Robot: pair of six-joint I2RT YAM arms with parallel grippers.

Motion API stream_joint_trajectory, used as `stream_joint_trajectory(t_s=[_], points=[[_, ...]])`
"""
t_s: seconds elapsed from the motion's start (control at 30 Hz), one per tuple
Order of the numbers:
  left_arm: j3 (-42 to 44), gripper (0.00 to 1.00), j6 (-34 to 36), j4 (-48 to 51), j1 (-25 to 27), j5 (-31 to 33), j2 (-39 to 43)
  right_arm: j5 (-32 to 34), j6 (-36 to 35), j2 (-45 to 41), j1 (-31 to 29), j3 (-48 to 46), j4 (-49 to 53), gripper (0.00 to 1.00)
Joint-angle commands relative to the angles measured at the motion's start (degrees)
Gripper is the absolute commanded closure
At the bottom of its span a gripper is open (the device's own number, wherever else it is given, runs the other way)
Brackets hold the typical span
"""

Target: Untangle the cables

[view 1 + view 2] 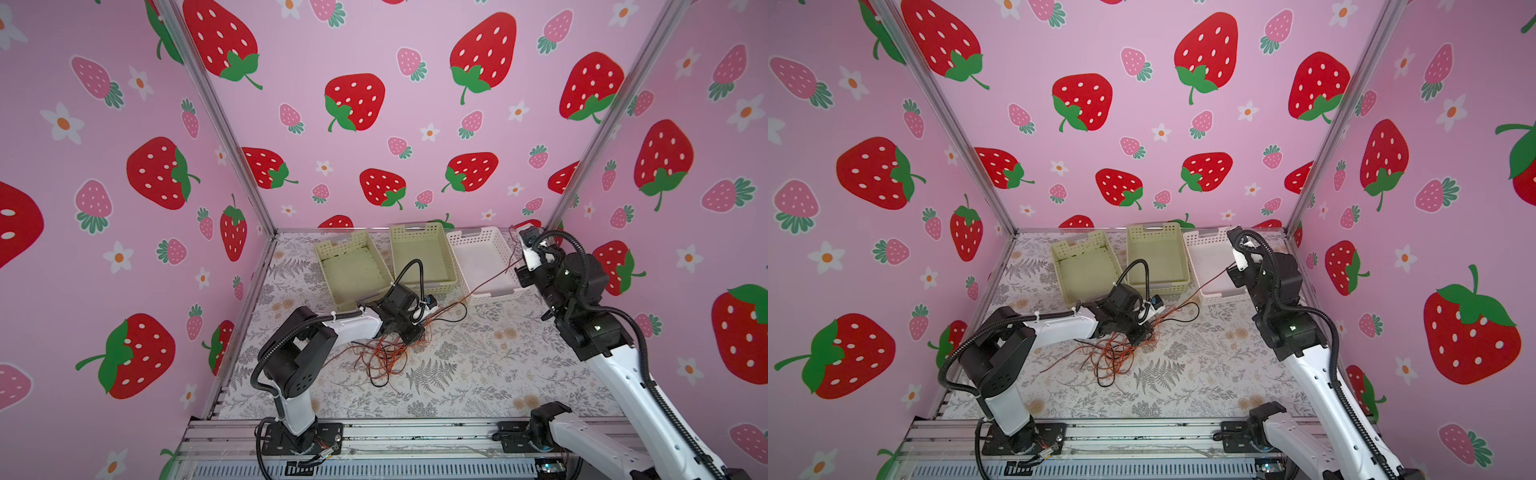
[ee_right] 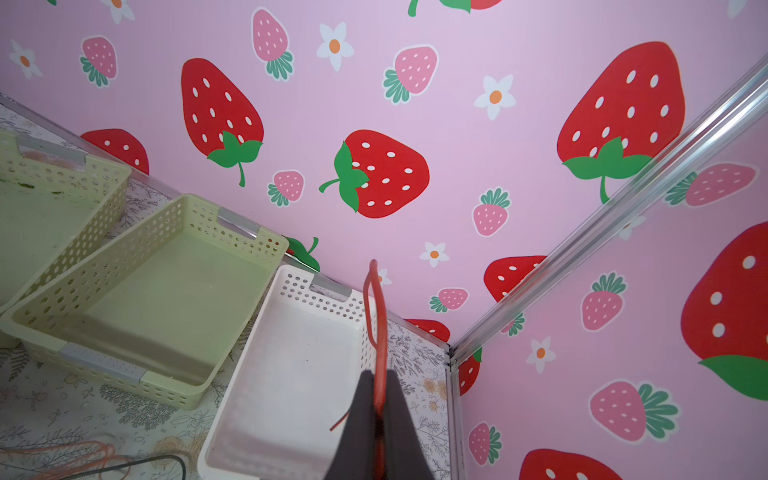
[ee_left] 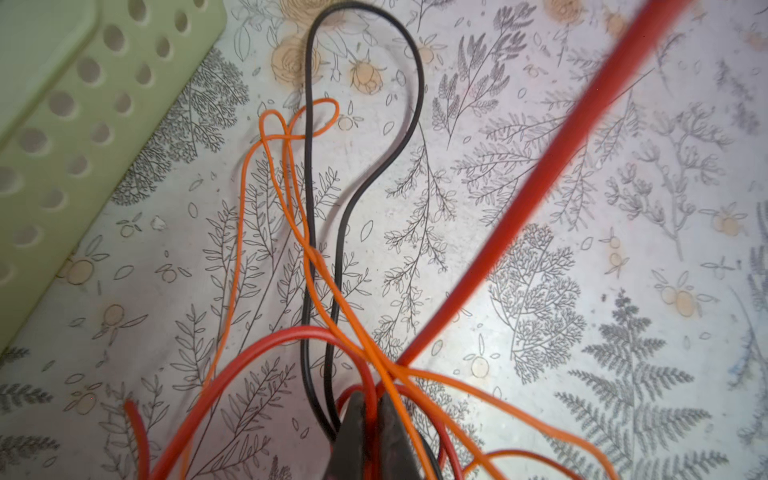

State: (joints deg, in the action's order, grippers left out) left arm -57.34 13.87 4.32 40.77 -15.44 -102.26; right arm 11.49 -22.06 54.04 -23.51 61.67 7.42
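Orange, red and black cables (image 1: pixel 384 359) lie in a loose tangle on the floral table (image 1: pixel 490 374), left of its middle. The left gripper (image 3: pixel 376 401) is pinched tight at the heap's far side, with strands caught between its jaws. Behind it, green baskets (image 1: pixel 436 239) stand along the far edge. One red cable (image 3: pixel 521 199) runs taut up toward the far right corner, where the right gripper (image 2: pixel 379 384), fully closed, grips it above the white basket (image 1: pixel 465 239).
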Motion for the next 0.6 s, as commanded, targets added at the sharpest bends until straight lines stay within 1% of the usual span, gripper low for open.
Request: stream_joint_trajectory(t_s=[0.0,0.03,0.1,0.13,0.23,0.27,0.3,0.4,0.57], points=[[1.6,0.89,-0.07,8.08,-0.6,4.16,-0.62,3.03,-4.47,0.39,1.01,5.27,-8.72,1.0],[1.71,0.84,-0.23,8.08,-0.64,4.17,-0.56,2.91,-4.72,0.68,1.01,6.22,-8.97,1.0],[2.34,0.69,-0.25,7.62,-0.56,4.38,0.63,1.51,-5.02,1.21,1.01,8.19,-9.92,1.0],[2.9,0.66,-0.15,6.98,-0.6,3.67,1.53,0.21,-4.89,1.52,1.01,9.0,-10.12,1.0],[5.35,0.5,0.29,4.04,-0.14,3.24,6.11,-8.98,-4.46,4.29,0.95,12.25,-7.05,1.0],[6.07,0.46,0.59,3.35,0.03,3.57,7.91,-13.48,-3.97,5.14,0.92,13.1,-5.88,1.0],[6.84,0.43,0.83,2.73,0.16,4.09,9.82,-16.83,-4.04,5.85,0.84,13.06,-5.54,1.0],[9.13,0.38,1.88,0.47,0.49,5.17,15.75,-21.94,-2.43,7.2,0.48,11.75,-7.32,1.0],[13.36,0.33,4.83,-3.0,0.82,7.31,25.13,-25.21,-0.63,8.53,0.44,11.56,-10.1,1.0]])
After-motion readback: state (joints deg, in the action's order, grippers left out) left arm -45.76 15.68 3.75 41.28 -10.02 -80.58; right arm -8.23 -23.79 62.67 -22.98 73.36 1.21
